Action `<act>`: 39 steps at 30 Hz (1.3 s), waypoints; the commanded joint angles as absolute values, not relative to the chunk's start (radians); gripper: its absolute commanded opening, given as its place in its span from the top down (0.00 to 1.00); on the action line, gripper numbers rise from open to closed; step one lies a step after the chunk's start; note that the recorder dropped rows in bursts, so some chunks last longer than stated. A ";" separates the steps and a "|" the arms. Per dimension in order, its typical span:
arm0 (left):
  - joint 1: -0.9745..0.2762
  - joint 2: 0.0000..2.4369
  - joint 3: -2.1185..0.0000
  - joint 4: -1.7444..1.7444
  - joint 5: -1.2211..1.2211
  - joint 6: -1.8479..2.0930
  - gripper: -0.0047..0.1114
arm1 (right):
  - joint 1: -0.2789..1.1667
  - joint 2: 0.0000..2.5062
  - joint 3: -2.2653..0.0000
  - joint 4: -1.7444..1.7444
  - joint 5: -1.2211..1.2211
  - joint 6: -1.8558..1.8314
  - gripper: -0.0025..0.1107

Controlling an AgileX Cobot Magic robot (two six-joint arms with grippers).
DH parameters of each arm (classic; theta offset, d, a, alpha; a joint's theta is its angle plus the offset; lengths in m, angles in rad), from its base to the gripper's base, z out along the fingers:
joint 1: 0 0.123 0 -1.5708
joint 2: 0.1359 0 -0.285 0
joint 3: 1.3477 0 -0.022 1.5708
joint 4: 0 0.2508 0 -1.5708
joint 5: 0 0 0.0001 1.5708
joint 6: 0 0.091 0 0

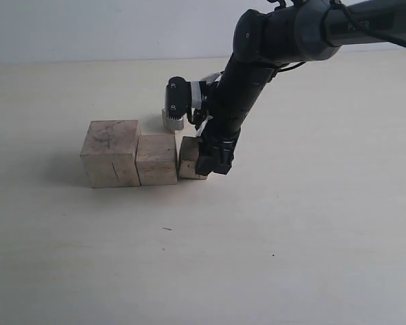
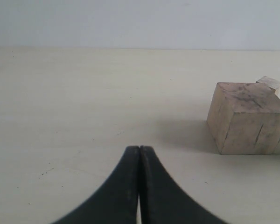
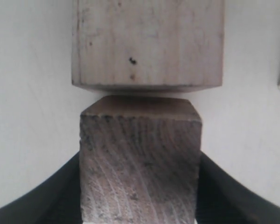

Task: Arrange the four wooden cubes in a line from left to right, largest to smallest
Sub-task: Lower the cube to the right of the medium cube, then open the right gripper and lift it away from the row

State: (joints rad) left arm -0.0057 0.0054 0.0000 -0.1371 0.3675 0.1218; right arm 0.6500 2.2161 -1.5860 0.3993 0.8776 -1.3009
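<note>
In the exterior view, your right gripper (image 1: 210, 161) is clamped on the third cube (image 1: 188, 157) at centre frame, right of the second cube (image 1: 156, 159) and largest cube (image 1: 110, 154), while what looks like the smallest cube (image 1: 172, 120) sits behind the row. The left wrist view shows the left gripper (image 2: 139, 158) closed on nothing at bottom centre, over a pale table (image 2: 60, 116) before a plain wall (image 2: 130, 18). In the right wrist view, press the third cube square against the second cube above it, front faces level, before you release.
</note>
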 commanded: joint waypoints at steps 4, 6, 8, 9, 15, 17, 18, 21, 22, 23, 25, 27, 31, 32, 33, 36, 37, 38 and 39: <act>-0.010 0.000 0.000 -0.137 0.356 0.123 0.96 | 0.651 2.214 -1.593 0.412 0.859 -1.298 0.39; -0.010 0.000 0.000 -0.137 0.356 0.123 0.96 | 0.651 2.214 -1.593 0.412 0.859 -1.298 0.40; -0.010 0.000 0.000 -0.137 0.356 0.123 0.96 | 0.651 2.212 -1.593 0.412 0.862 -1.281 0.40; -0.010 0.000 0.000 -0.137 0.356 0.123 0.96 | 0.651 2.207 -1.593 0.412 0.862 -1.268 0.40; -0.010 0.000 0.000 -0.137 0.356 0.123 0.96 | 0.651 2.136 -1.593 0.374 0.903 -1.153 0.40; -0.010 0.000 0.000 -0.137 0.356 0.123 0.96 | 0.651 2.107 -1.593 0.353 0.915 -1.100 0.40; -0.010 0.000 0.000 -0.137 0.356 0.123 0.96 | 0.651 2.092 -1.593 0.336 0.925 -1.074 0.40; -0.010 0.000 0.000 -0.137 0.356 0.123 0.96 | 0.651 2.058 -1.593 0.258 0.929 -0.956 0.40; -0.010 0.000 0.000 -0.137 0.356 0.123 0.96 | 0.651 2.054 -1.593 0.226 0.927 -0.918 0.40; -0.010 0.000 0.000 -0.137 0.356 0.123 0.96 | 0.651 2.049 -1.593 0.181 0.927 -0.874 0.40; -0.010 0.000 0.000 -0.137 0.356 0.123 0.96 | 0.651 2.051 -1.593 0.080 0.921 -0.783 0.40; -0.010 0.000 0.000 -0.137 0.356 0.123 0.96 | 0.651 2.065 -1.593 0.017 0.903 -0.711 0.40; -0.010 0.000 0.000 -0.137 0.356 0.123 0.96 | 0.651 2.115 -1.593 0.000 0.854 -0.661 0.40; -0.010 0.000 0.000 -0.137 0.356 0.123 0.96 | 0.651 2.130 -1.593 0.000 0.843 -0.661 0.40; -0.010 0.000 0.000 -0.137 0.356 0.123 0.96 | 0.651 2.145 -1.593 0.009 0.836 -0.661 0.40; -0.010 0.000 0.000 -0.137 0.356 0.123 0.96 | 0.651 2.179 -1.593 0.024 0.827 -0.661 0.40; -0.010 0.000 0.000 -0.137 0.356 0.123 0.96 | 0.651 2.189 -1.593 0.026 0.827 -0.661 0.40; -0.010 0.000 0.000 -0.137 0.356 0.123 0.96 | 0.651 2.195 -1.593 0.026 0.827 -0.661 0.40; -0.010 0.000 0.000 -0.137 0.356 0.123 0.96 | 0.651 2.200 -1.593 0.033 0.827 -0.661 0.40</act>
